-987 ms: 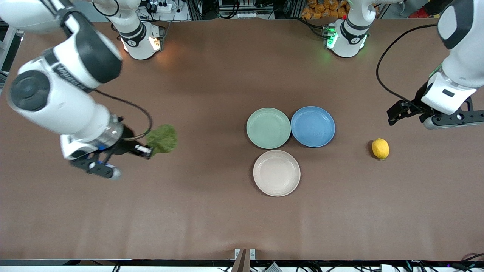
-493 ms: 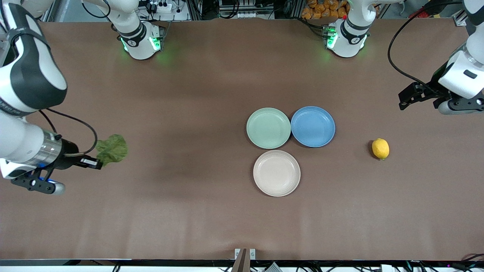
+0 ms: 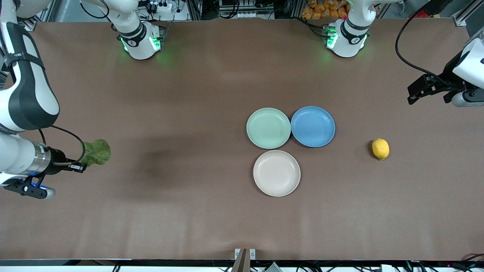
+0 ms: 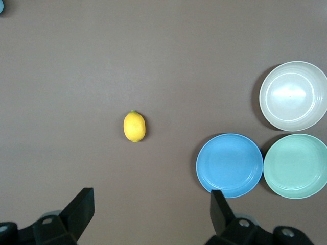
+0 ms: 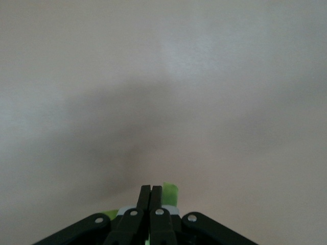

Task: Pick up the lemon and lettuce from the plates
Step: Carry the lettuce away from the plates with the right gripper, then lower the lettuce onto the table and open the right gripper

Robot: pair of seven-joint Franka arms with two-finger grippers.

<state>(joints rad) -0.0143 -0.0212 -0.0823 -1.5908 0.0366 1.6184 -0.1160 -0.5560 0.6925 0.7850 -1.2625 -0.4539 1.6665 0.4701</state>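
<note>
So we see the right gripper point(image 3: 80, 166) clenched on the lettuce point(image 3: 96, 152), well away from the plates point(image 3: 268, 128); the left gripper point(image 3: 419, 90) hangs released, lemon point(image 3: 380, 148) on the table point(image 3: 189, 94).

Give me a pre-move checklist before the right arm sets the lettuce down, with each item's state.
1. Right gripper shut on the lettuce: ok; the leaf sticks out past the closed fingers.
2. Lettuce off the plates: ok; it hangs over the table at the right arm's end.
3. Lemon off the plates: ok; it lies on the table toward the left arm's end.
4. Mint plate, beige plate and blue plate hold nothing: ok.
5. Left gripper open and holding nothing: ok; it is over the table near the left arm's end.
6. Height of lettuce above table: cannot tell.
</note>
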